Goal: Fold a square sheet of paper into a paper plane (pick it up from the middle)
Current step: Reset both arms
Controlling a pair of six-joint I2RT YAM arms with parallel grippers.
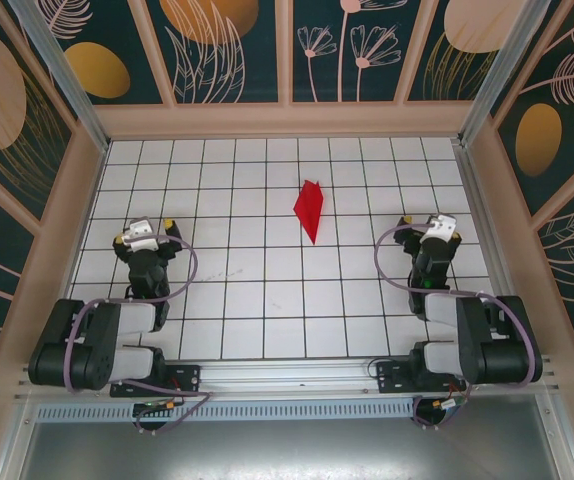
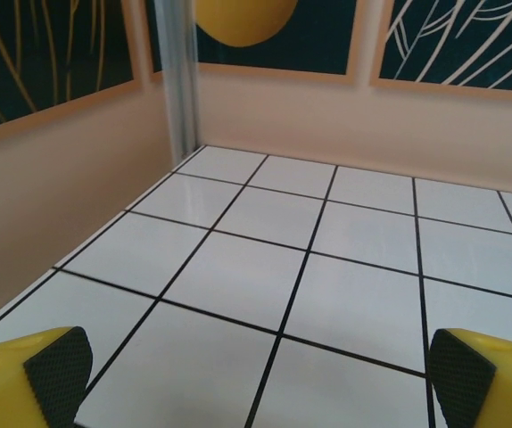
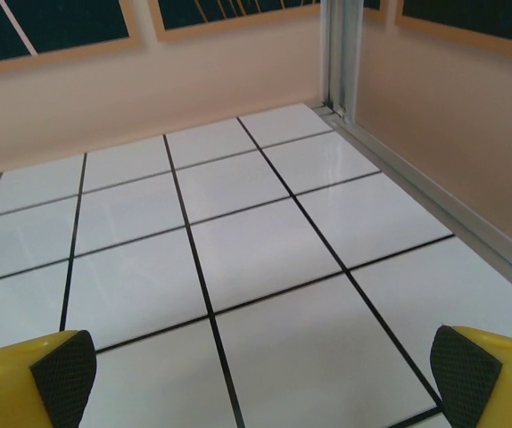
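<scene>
Paper plane [image 1: 309, 209] lies mid-desk [image 1: 247, 300], well apart from both arms. Left gripper [image 1: 145, 231] and right gripper [image 1: 430, 224] are open and empty, one at either side. Folding looks done; any further arm move should go wide of the plane so it doesn't brush the creases.

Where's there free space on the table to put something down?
Bare patches of the white tiled table: left and right of the slim red folded paper plane, ahead of the open left fingers and right fingers, and the near middle. The plane takes the centre.
</scene>
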